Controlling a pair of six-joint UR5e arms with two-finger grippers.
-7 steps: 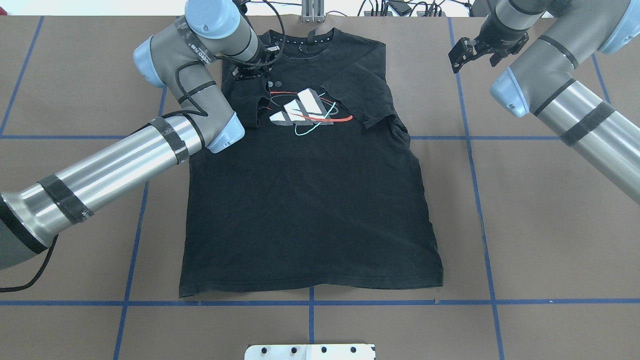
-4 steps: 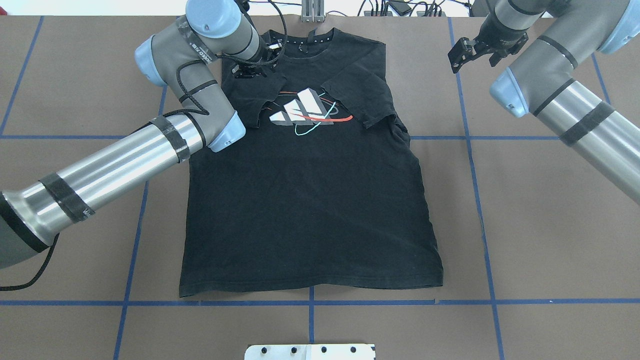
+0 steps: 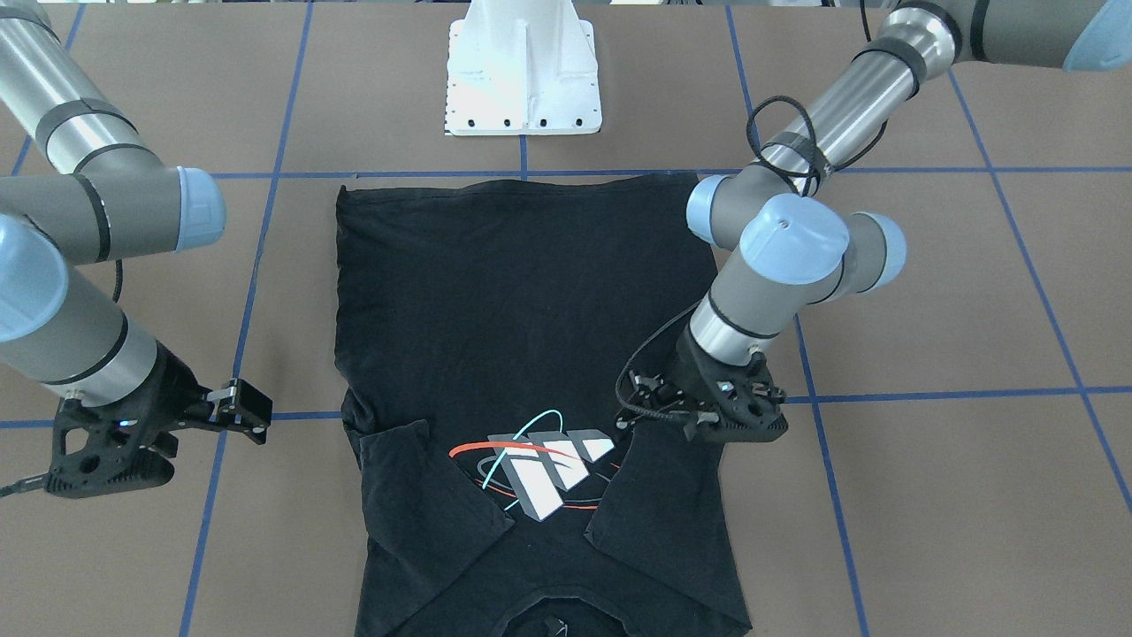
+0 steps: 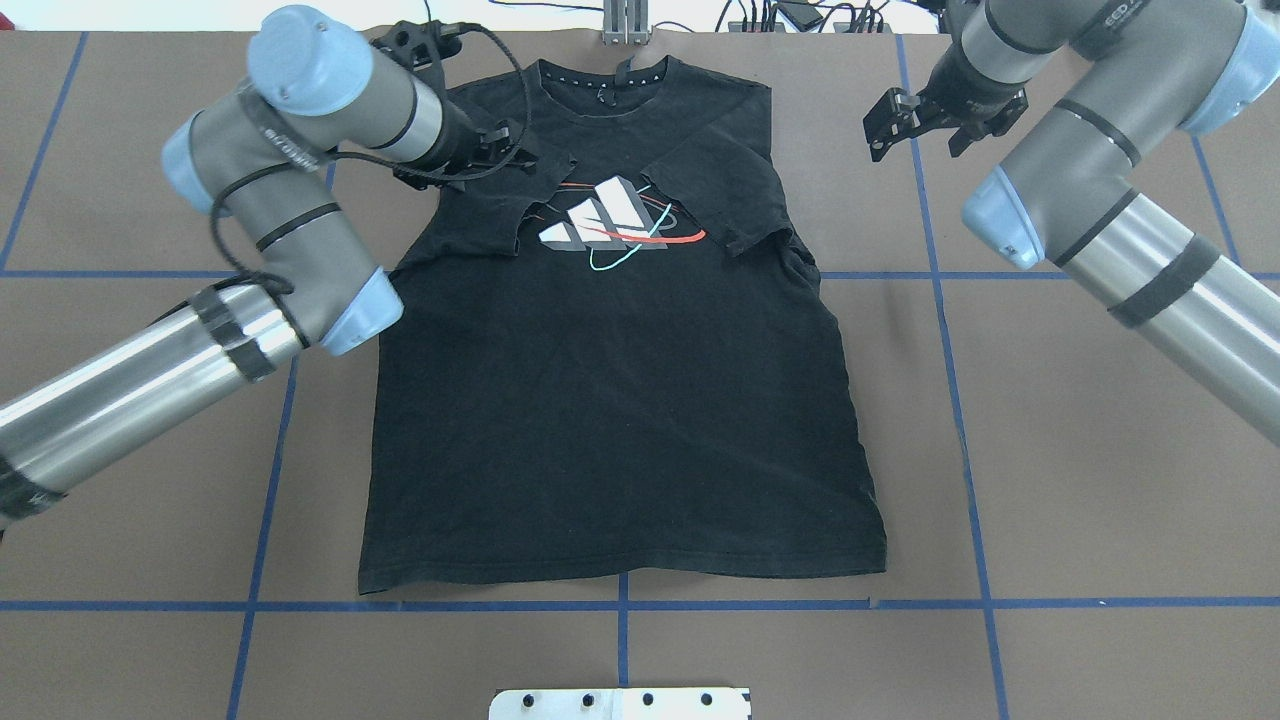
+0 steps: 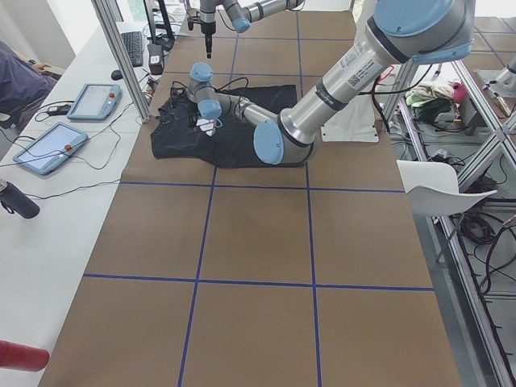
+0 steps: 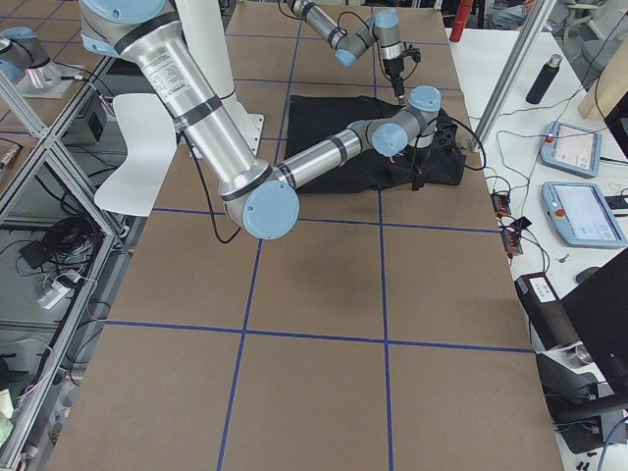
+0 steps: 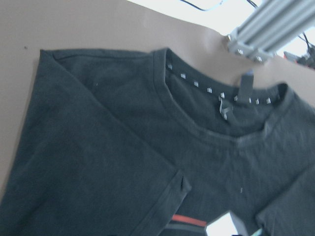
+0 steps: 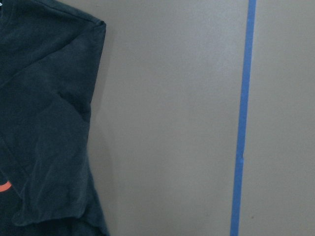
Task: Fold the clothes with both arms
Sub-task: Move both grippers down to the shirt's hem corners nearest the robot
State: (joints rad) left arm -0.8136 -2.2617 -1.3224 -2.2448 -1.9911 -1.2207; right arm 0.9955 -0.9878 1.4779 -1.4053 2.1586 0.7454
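Differs from a second ago mainly in the left tool [image 4: 505, 150]: drawn back off the chest toward the shoulder on the robot's left, elbow swung outward. Shows the right tool [image 4: 893, 112] slightly nearer the shirt.

Overhead: finds the T-shirt [image 4: 620, 400] flat in mid-worktop [image 4: 1050, 450], logo [image 4: 605, 215] up, collar [image 4: 605, 75] at the far edge, hem [image 4: 620, 580] toward the near edge, both sleeves [image 4: 720, 200] turned inward. Shows the left tool is released, not clenched. Shows the right tool spread and empty, beside the other shoulder, clear of the cloth.

Front-facing: puts the left tool [image 3: 730, 425] low at the shirt's side edge, the right tool [image 3: 243, 409] over bare worktop.

Left wrist: looks down on collar and folded sleeve, no fingers in view. Right wrist: catches a shoulder corner and bare worktop.

Handling, as judged: light, limp, not fragile, prone to sag and wrinkle. Best pinched at matching corners, shoulders or hem, one per tool, lifted evenly.
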